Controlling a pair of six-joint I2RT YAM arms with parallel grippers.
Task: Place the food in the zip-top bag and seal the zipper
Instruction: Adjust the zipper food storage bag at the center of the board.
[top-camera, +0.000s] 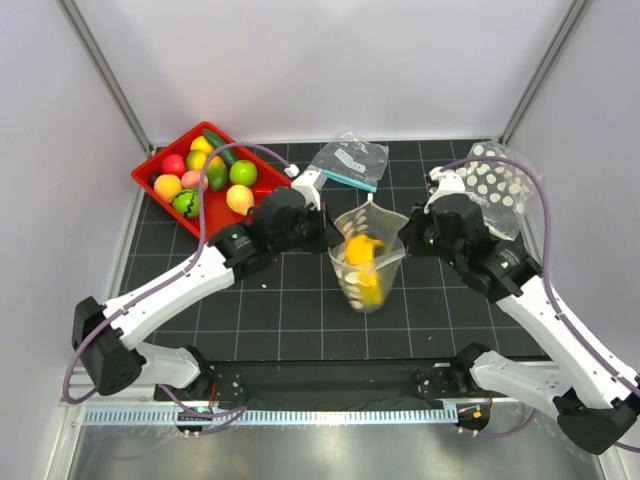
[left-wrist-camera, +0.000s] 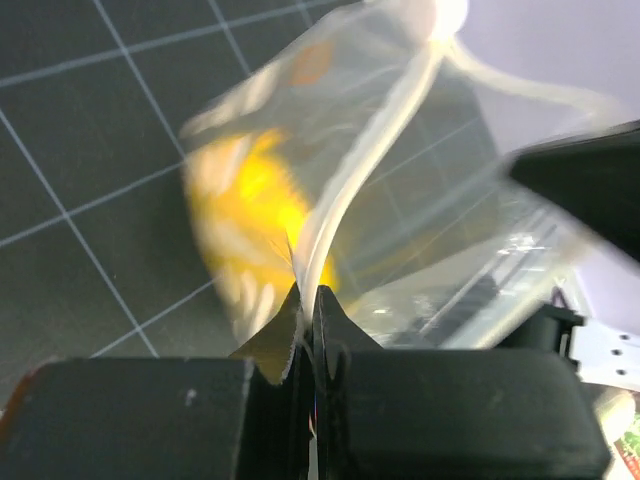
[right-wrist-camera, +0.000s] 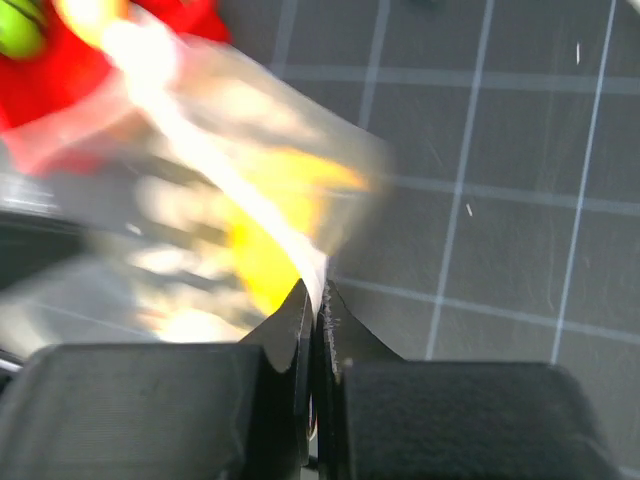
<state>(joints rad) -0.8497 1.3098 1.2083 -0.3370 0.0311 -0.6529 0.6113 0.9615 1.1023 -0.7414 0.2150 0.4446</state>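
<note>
Left wrist: left gripper (left-wrist-camera: 306, 296) pinches zip-top bag (left-wrist-camera: 372, 170) rim.

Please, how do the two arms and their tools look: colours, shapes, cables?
Both the left arm and the right arm are white with black joints. A thin purple cable loops loosely along each arm. The left tool and the right tool are matte black, with two fingers tapering to points.

Clear shiny plastic zip-top bag (top-camera: 352, 280), glossy red tray (top-camera: 147, 163), matt black mat (top-camera: 300, 320)
</note>
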